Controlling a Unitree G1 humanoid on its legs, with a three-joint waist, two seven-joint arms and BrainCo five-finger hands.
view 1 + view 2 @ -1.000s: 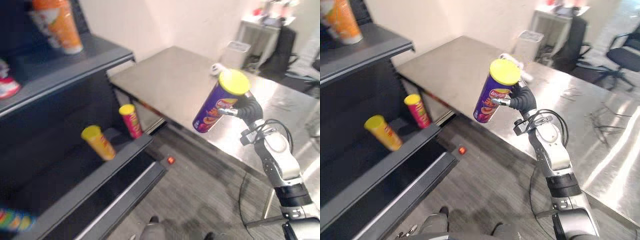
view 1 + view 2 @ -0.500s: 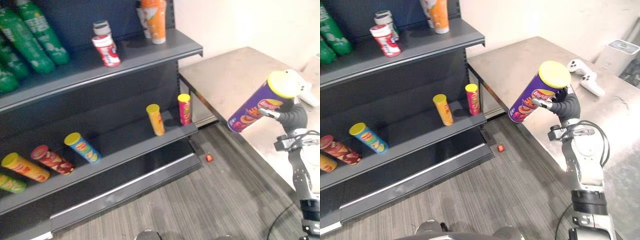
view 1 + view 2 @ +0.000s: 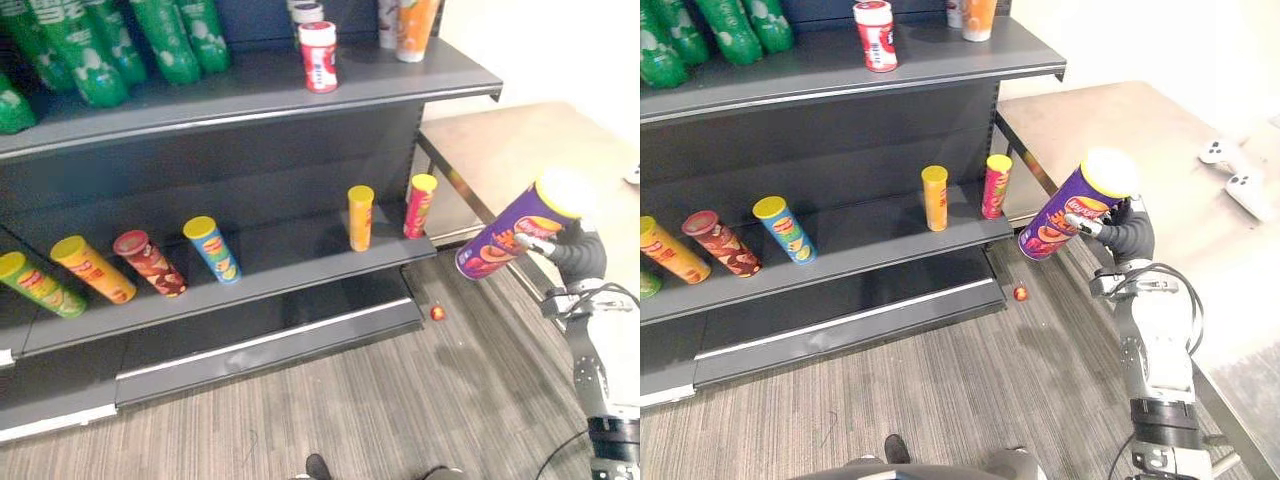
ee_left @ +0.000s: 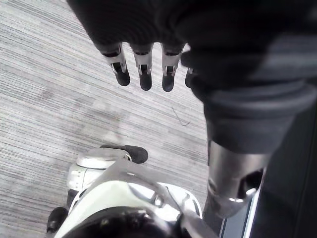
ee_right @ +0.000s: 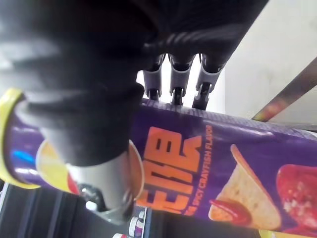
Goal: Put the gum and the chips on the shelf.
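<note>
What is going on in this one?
The right hand grips a purple chips can, tilted in the air off the right end of the shelf, not yet on it. Other cans stand or lie on the middle level. The left hand hangs open above the floor, holding nothing.

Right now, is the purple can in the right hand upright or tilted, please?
Tilted: the can slants, yellow lid high by the right hand, base lower toward the shelf.
</note>
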